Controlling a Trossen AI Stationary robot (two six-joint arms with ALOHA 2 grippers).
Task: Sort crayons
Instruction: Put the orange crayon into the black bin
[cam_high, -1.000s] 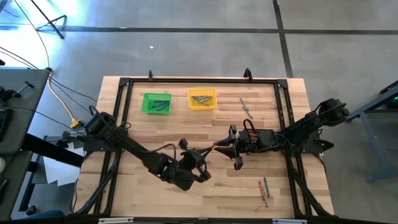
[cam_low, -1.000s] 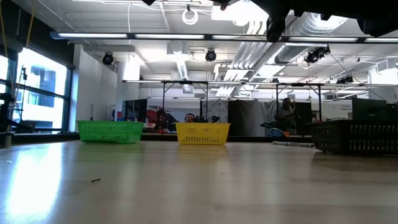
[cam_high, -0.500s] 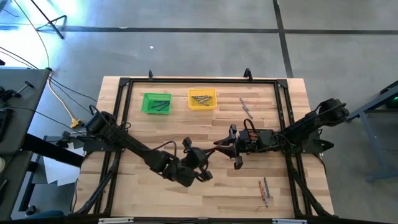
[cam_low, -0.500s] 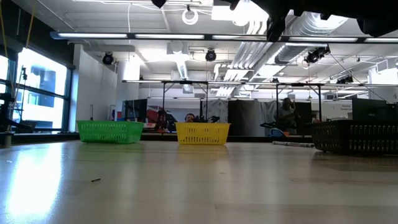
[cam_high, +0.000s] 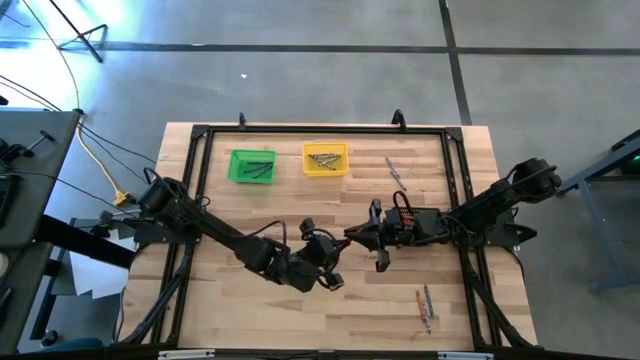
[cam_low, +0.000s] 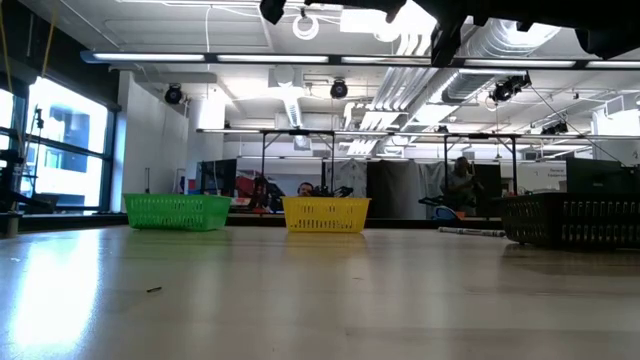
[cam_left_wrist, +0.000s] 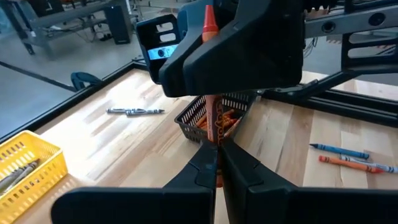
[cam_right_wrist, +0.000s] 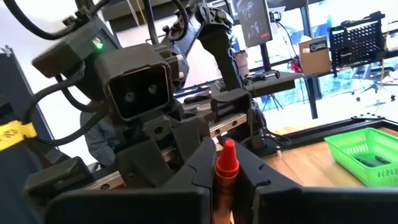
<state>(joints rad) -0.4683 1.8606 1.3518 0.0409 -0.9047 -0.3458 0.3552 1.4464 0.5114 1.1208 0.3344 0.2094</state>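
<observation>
An orange crayon (cam_left_wrist: 214, 121) is held above the middle of the table, tip (cam_right_wrist: 227, 157) up, between both grippers. My left gripper (cam_high: 333, 268) reaches in from the table's left and is shut on the crayon's lower end. My right gripper (cam_high: 352, 236) comes from the right, and its fingers (cam_right_wrist: 200, 167) are closed around the crayon just below the tip. Beyond them stands a black bin (cam_left_wrist: 219, 117) with orange crayons in it. Other crayons lie in the green bin (cam_high: 251, 165) and the yellow bin (cam_high: 325, 158). My left gripper pinches the crayon's lower end (cam_left_wrist: 216, 140) between its two fingertips, coming about level from the table's left. The crayon rises from the fingers, clear of the table. My right gripper pinches the crayon's upper part between its two fingers, about level from the table's right; only the tip (cam_left_wrist: 208, 18) sticks out above them.
Two grey crayons (cam_high: 397, 173) lie loose at the far right of the table. An orange and a blue one (cam_left_wrist: 345, 157) lie near the front right. The black frame rails (cam_high: 455, 180) run along the table's edges. The right arm hangs over the black bin.
My left gripper has moved toward the table's right and a little toward its far edge, up to my right gripper, turning as it went. My right arm has kept its place.
</observation>
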